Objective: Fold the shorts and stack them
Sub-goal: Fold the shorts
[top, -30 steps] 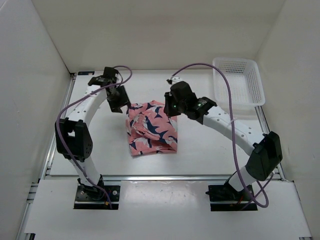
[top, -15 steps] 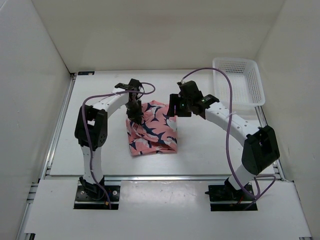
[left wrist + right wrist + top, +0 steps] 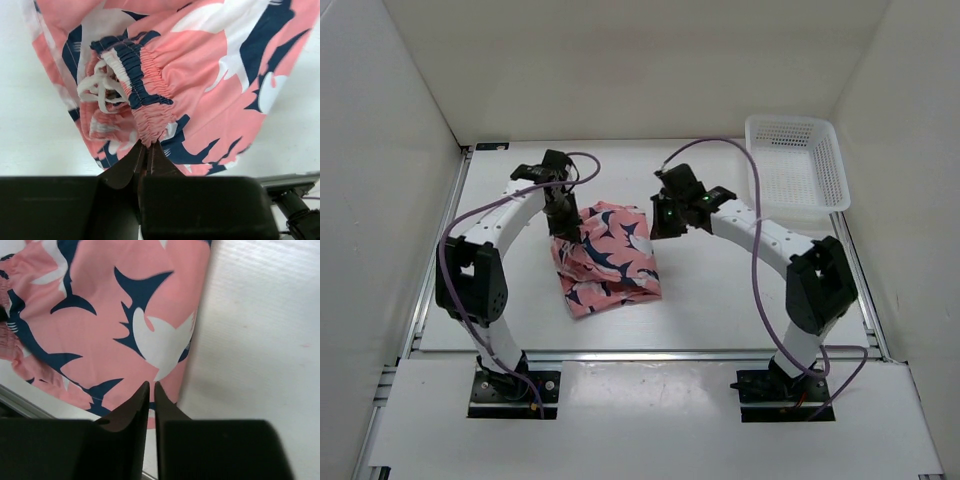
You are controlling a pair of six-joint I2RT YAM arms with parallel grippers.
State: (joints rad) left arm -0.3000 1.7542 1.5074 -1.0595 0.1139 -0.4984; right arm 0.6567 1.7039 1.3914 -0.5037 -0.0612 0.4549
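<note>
Pink shorts (image 3: 605, 262) dragged left since before | left pincer (image 3: 148, 148) pinching waistband (image 3: 150, 107) | right pincer (image 3: 150, 387) pressed together over hem

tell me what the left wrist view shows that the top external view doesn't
Only the left wrist view: the left gripper shut on the gathered elastic waistband of the shorts, with the white drawstring bunched beside it.
Only the top external view: the right gripper at the shorts' far right corner, and the white mesh basket at the far right of the table.
Both: the pink whale-print shorts lying rumpled on the white table.
</note>
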